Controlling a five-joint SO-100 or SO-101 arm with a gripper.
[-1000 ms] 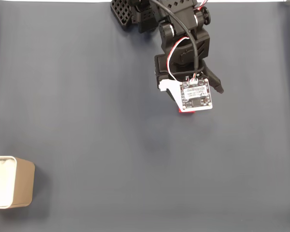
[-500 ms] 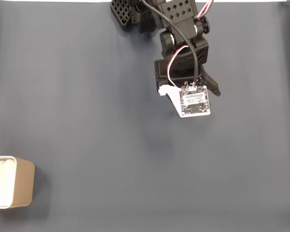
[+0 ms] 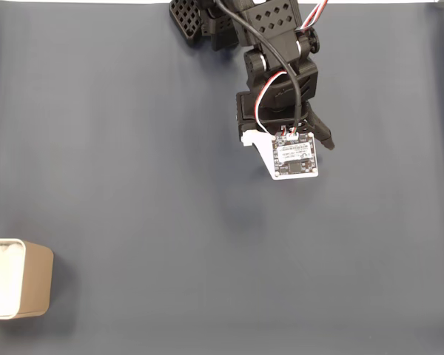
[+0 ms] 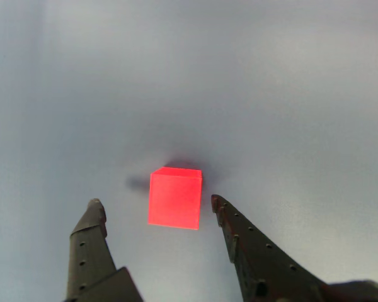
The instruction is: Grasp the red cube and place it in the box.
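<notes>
Here the gripper [image 4: 156, 207] was wide open, with nothing held in it. In the other view, the red cube [image 4: 174, 197] sat on the gray table [image 4: 290, 94], right between the two dark fingers [image 4: 91, 236] but not touching either one. A small shadow lay behind the cube. In the fixed view, the black arm [image 3: 277, 66] reached down from the top edge, and a little white board [image 3: 294, 156] on its wrist hid the cube from above. The box [image 3: 37, 285] stood far away in the bottom left corner of that view, its open top facing up.
</notes>
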